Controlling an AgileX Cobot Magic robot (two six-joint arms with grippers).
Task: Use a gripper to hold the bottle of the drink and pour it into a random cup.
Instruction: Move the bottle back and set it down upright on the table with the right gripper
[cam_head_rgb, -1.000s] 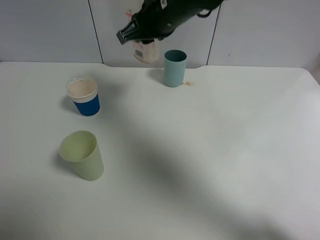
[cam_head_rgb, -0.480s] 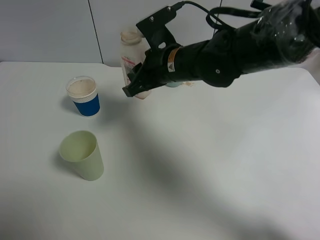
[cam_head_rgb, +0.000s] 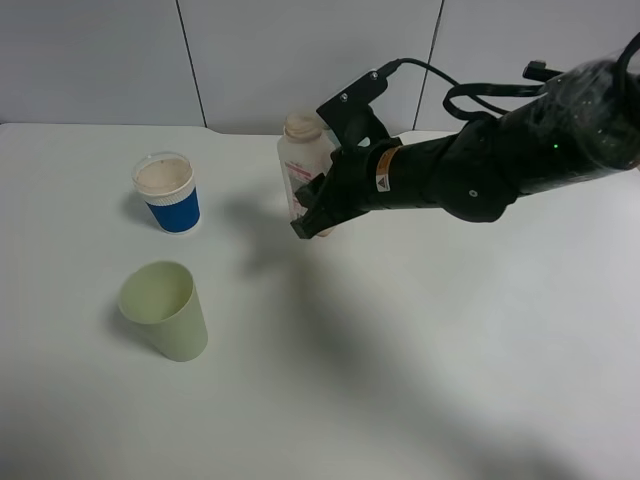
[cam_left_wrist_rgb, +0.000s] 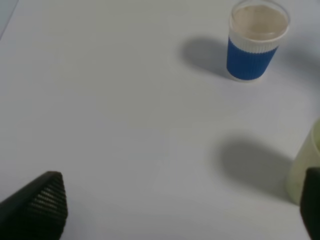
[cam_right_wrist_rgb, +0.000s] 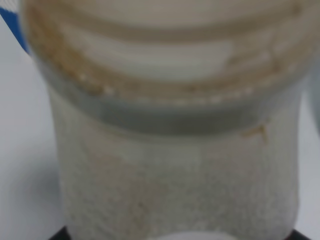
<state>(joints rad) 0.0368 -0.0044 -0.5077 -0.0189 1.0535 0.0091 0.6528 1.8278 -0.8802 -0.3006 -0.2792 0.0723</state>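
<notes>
My right gripper (cam_head_rgb: 314, 212) is shut on the bottle of the drink (cam_head_rgb: 302, 160), gripping its lower part. The bottle is upright with its wide mouth open, low over the middle of the white table (cam_head_rgb: 450, 330). I cannot tell whether it touches the table. In the right wrist view the bottle (cam_right_wrist_rgb: 170, 130) fills the frame, with brown residue around its neck. The teal-green cup is hidden behind my right arm. My left gripper (cam_left_wrist_rgb: 175, 220) is open and empty, and is out of the exterior high view.
A blue-sleeved cup with a clear lid (cam_head_rgb: 167, 192) stands at the left; it also shows in the left wrist view (cam_left_wrist_rgb: 255, 42). A pale yellow-green cup (cam_head_rgb: 165, 310) stands in front of it; the left wrist view shows it (cam_left_wrist_rgb: 306, 167) at the edge. A grey wall runs behind the table.
My right gripper has brought the bottle down from high up near the teal cup and toward the table's middle. The arm now covers the teal cup.
</notes>
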